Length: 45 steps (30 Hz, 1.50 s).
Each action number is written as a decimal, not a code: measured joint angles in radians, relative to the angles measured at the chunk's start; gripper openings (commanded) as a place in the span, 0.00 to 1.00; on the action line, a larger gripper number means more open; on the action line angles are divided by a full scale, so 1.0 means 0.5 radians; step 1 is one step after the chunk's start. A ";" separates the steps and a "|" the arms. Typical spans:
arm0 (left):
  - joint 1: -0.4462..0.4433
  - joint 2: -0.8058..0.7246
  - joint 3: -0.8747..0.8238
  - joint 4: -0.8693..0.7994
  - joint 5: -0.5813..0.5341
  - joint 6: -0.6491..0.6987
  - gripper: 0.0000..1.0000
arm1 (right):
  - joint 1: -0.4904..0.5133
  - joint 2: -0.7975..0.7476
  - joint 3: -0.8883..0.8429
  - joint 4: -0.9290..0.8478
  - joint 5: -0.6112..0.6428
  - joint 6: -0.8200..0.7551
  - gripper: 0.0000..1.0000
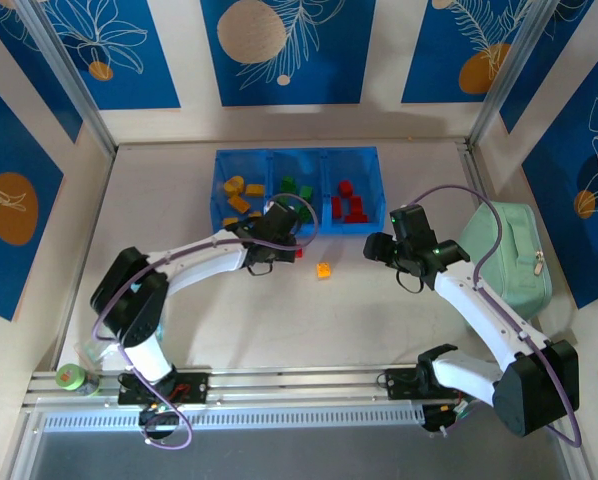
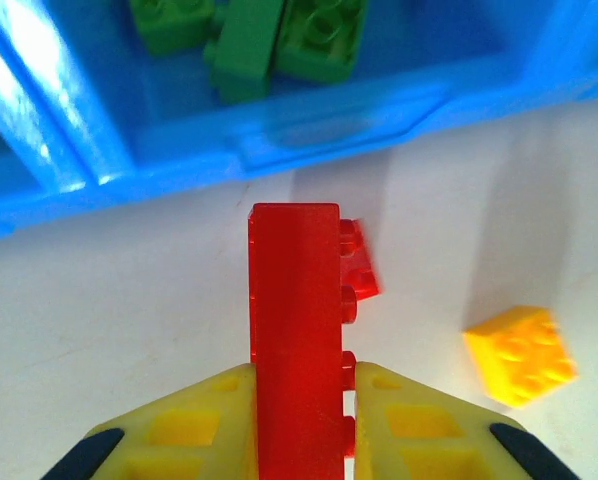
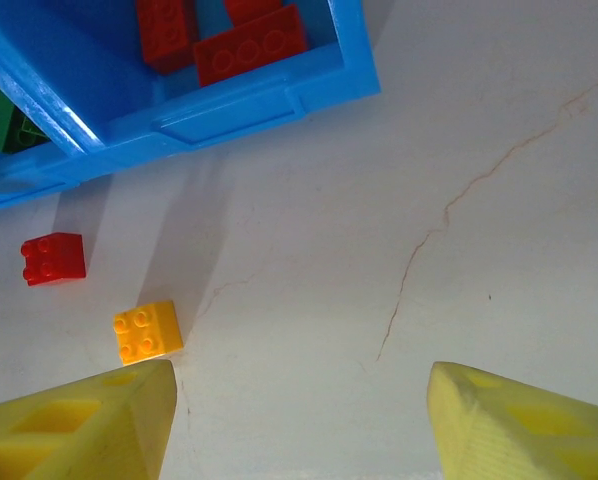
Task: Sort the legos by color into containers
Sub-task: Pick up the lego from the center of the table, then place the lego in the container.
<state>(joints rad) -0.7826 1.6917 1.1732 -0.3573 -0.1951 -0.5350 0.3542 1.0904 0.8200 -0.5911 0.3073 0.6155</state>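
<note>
The top external camera looks steeply down from high above the table [image 1: 379,320], near edge at the bottom. It takes in the whole blue three-compartment tray [image 1: 322,160], which lies toward the far wall. The left wrist camera sits low and very close in front of the tray's middle compartment, facing its near wall and the green bricks [image 2: 319,40] inside. The right wrist camera hangs higher in front of the tray's right end, looking down at that corner. All three views share the orange-yellow brick [image 1: 324,269] in front of the tray. Both wrist views also share the small red brick [image 3: 52,259].
</note>
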 measured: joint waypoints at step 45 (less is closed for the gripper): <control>0.020 0.605 1.075 -0.032 0.266 0.491 0.70 | -0.118 -0.208 -0.065 -0.060 -0.011 0.013 0.68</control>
<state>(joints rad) -0.7727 1.9942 1.7107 -0.3733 -0.0624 -0.2897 0.2951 0.9863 0.7876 -0.6209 0.3016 0.6220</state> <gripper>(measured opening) 0.701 0.675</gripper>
